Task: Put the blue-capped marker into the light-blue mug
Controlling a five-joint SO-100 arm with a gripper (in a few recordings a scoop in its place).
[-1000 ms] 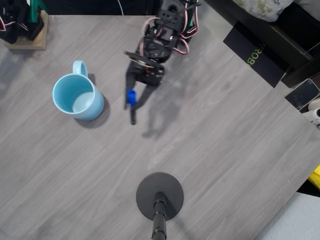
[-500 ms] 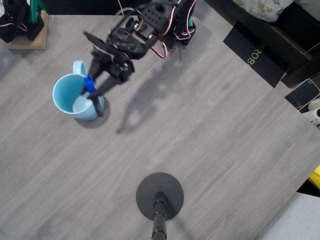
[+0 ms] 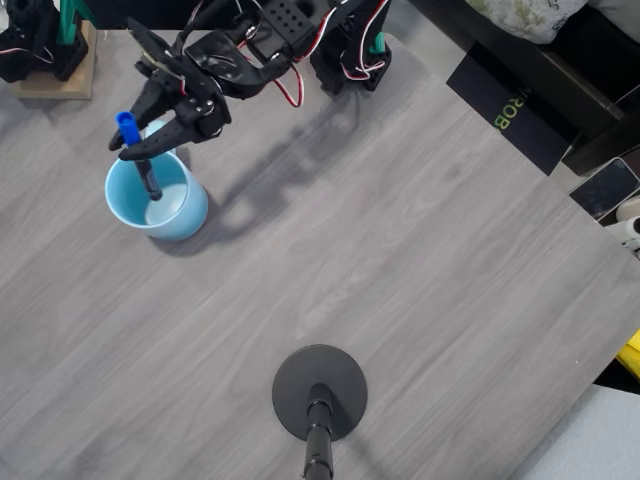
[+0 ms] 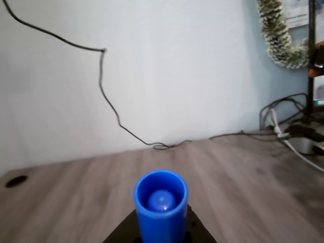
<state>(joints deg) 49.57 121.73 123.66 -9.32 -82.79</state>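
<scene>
Overhead view first: the gripper [image 3: 140, 140] is clamped around the blue-capped marker [image 3: 138, 152] just under the cap, jaws nearly closed with only the pen between them. The marker hangs cap-up with a bit of a tilt, and its dark lower end sits over the opening of the light-blue mug [image 3: 190, 205], looking like it's already dipping inside past the rim. The mug stands upright on the grey wood-look table [image 3: 420, 280], with its handle hidden under the arm. Down near the bottom edge there's a round black stand base [image 3: 320, 392], well away from everything.

Wrist view: basically you're staring down the top of the marker's blue cap [image 4: 161, 202], with the dark gripper body just peeking out beneath it, plus the wall and some cables behind.

What could go wrong: the marker is leaning, so I'd guess a release from here could let it tip against the rim and flip out, or clip the mug wall and nudge the mug. Dropping lower before letting go seems safer.
</scene>
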